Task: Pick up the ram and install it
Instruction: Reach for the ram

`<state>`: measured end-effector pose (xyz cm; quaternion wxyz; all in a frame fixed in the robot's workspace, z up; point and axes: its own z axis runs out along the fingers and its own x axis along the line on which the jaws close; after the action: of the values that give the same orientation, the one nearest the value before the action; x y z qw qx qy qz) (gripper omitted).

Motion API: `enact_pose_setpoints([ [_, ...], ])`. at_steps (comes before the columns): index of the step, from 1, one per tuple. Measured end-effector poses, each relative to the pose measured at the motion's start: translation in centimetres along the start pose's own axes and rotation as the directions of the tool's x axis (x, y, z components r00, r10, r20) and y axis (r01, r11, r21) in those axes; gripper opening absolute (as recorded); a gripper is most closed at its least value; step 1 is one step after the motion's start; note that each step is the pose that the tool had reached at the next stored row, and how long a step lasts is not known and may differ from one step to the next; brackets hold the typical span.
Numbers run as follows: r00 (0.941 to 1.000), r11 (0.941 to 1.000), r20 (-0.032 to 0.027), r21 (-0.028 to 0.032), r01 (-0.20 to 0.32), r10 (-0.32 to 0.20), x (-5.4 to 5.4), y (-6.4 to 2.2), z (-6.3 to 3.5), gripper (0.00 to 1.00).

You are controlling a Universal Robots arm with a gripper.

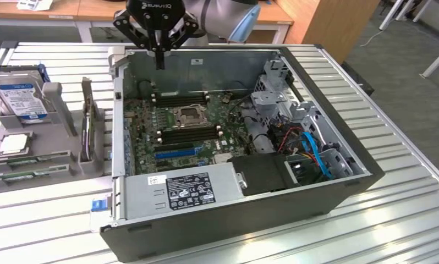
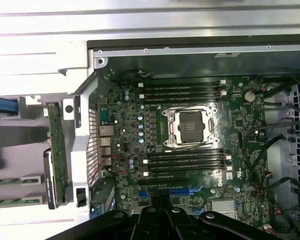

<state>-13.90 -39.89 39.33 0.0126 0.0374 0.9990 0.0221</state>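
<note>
The pincer (image 1: 159, 59) is pictured closed, holding nothing, above the open case (image 1: 227, 223); the ram (image 1: 34, 159), slotted in a gray holder (image 1: 47, 144), is judged best gripped squarely across its long edges.

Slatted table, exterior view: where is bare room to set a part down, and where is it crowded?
Exterior view's right of the computer case: bare slats. Exterior view's left: crowded by parts rack and hard drive.
</note>
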Motion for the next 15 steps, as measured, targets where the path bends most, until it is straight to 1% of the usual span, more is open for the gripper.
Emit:
enact_pose_setpoints([
  [5,1.0,1.0,0.0,0.0,0.0,0.0,0.9,-0.07,-0.02,0.1],
  [15,1.0,1.0,0.0001,-0.0001,0.0,0.0,2.3,-0.17,-0.06,0.1],
])
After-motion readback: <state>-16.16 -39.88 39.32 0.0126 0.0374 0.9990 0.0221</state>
